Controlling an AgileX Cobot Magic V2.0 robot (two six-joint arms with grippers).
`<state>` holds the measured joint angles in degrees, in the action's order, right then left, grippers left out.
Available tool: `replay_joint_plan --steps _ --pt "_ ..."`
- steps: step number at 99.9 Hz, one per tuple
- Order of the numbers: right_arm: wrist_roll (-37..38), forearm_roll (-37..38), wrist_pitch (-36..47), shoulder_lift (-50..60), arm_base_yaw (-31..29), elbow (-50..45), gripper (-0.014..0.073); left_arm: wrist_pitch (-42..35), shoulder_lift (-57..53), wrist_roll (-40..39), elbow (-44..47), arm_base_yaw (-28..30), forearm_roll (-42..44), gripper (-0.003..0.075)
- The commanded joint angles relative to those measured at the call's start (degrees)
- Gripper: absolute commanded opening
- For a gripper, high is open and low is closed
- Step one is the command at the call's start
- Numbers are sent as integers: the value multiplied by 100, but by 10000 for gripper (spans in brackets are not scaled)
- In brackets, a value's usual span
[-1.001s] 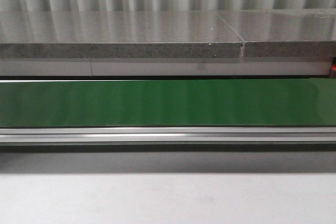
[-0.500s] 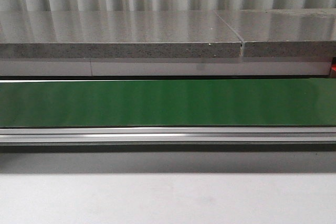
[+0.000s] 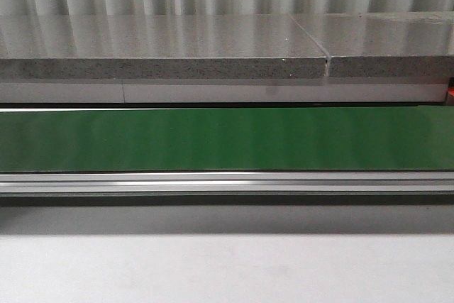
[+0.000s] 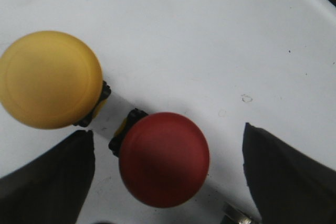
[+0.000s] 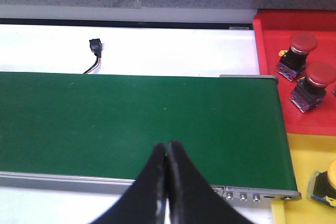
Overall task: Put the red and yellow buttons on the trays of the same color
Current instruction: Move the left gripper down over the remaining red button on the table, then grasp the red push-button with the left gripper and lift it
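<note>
Front view: a long green conveyor belt (image 3: 227, 138) crosses the middle of the frame from edge to edge, with a silver aluminium rail (image 3: 227, 183) along its lower edge and a grey speckled stone slab (image 3: 163, 67) above it. A plain white table surface (image 3: 227, 267) fills the bottom of the frame. No button or arm appears here, only a small piece of the red tray at the right edge.

Left wrist view: the left gripper (image 4: 167, 177) has its two dark fingers (image 4: 52, 182) spread wide apart at the lower corners of the frame. Between them, low in the frame, stands a round red mushroom-head button (image 4: 164, 159) on the white surface. A round yellow mushroom-head button (image 4: 50, 79) stands at the left of the frame, just beside the red one; whether their black bases touch I cannot tell.

Right wrist view: the right gripper (image 5: 167, 153) has its black fingers pressed together with nothing between them, at the bottom centre over the belt. At the upper right, a red plastic tray (image 5: 268, 51) holds two red-capped buttons (image 5: 302, 51). Below it, a yellow plastic tray (image 5: 304, 156) carries a yellow-capped button (image 5: 328, 179), cut off by the frame edge. A small black connector with thin wires (image 5: 94, 48) lies in the upper left, beyond the belt.
</note>
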<state>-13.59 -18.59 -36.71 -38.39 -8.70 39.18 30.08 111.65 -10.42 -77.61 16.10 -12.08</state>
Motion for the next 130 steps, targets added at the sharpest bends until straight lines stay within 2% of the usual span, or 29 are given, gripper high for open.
replay_joint_plan --steps 1,20,32,41,65,97,107,130 --pt "-36 -46 316 22 8 144 -67 -233 -278 -77 -176 11 -84 461" --pt "-36 -46 316 22 8 144 -67 -139 -291 -77 -176 11 -84 188" --pt "-36 -46 316 22 8 144 -67 -31 -359 -77 -176 11 -84 80" --pt "-36 -46 316 22 8 144 -67 30 -519 -65 -176 11 -84 33" --pt "-36 -46 316 22 8 144 -67 173 -1333 333 -176 -14 -84 8" --pt "-36 -46 316 22 8 144 -67 912 -2564 926 -117 -138 -331 8" --pt "-36 -46 316 22 8 144 -67 1005 -2811 1328 108 -262 -596 8" --pt "-36 -46 316 22 8 144 -67 883 -3134 1434 896 -505 -769 8"
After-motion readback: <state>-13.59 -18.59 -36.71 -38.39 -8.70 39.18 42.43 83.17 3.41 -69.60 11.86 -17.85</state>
